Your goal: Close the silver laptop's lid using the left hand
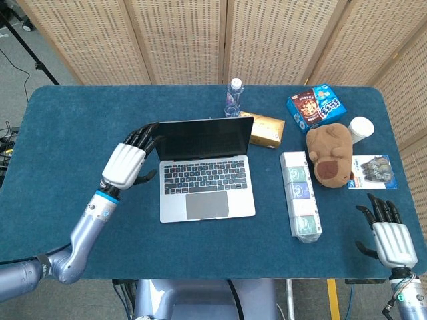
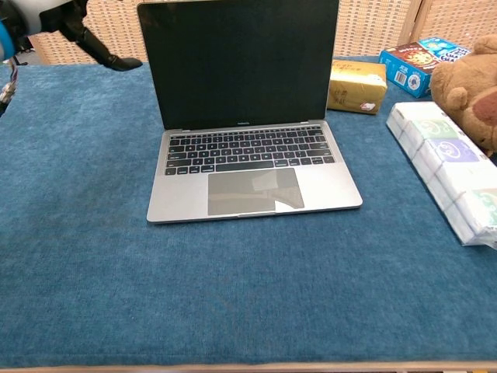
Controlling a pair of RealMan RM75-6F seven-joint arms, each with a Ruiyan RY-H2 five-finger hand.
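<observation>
Left hand point(image 1: 125, 165) with white back and black fingers point(image 1: 143, 137) spread apart, holding nothing, raised beside the left edge of the open silver laptop point(image 1: 205, 175); its fingertips lie at the upper left corner of the dark screen, contact not discernible. Laptop lid upright, keyboard exposed, on the blue cloth-covered table point(image 1: 80, 127), just right of those fingers. Right hand point(image 1: 389, 239), fingers splayed and empty, at the near right table edge, a white wrapped multipack point(image 1: 299, 195) to the left of its fingers
</observation>
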